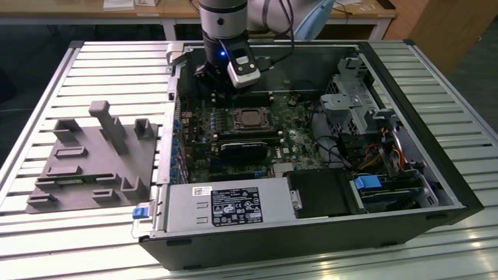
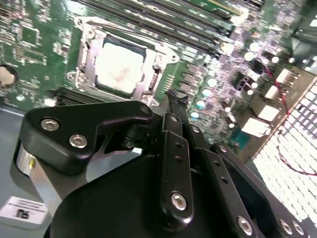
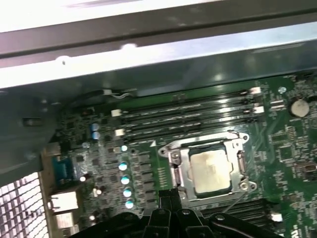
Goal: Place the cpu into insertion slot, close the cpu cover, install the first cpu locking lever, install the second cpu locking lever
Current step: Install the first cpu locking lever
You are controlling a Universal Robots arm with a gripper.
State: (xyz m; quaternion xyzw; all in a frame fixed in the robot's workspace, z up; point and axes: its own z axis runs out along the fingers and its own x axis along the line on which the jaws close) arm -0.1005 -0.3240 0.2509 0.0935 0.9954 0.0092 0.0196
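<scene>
One small flat square cpu (image 2: 118,67) with a silver-grey metal top is seen already seated in the insertion slot (image 1: 237,119), the square silver-rimmed socket on the green motherboard (image 1: 300,140). The socket is placed toward the board's far edge in the exterior view, inside the open black computer case (image 1: 311,248) that is laid on the slatted metal tabletop (image 1: 101,70). The cpu cover (image 3: 181,171), a thin silvery frame plate with a square window, appears to be lowered flat around the chip, so that the metal top is shown through the window in both wrist views.

The first two steps are therefore judged done. Thin metal lever rods (image 2: 156,74) are seen lying along the sides of the frame, but whether either one is hooked under its catch cannot be told, so the two locking steps are treated as open.

The black gripper (image 3: 171,192) is held above the board, just beside the socket's edge and apart from the cover. Its fingertips appear pressed together with no gap between them, and nothing is seen to be gripped.

A grey moulded fixture block (image 1: 86,163) is set on the tabletop toward the exterior view's left edge, outside the case.
</scene>
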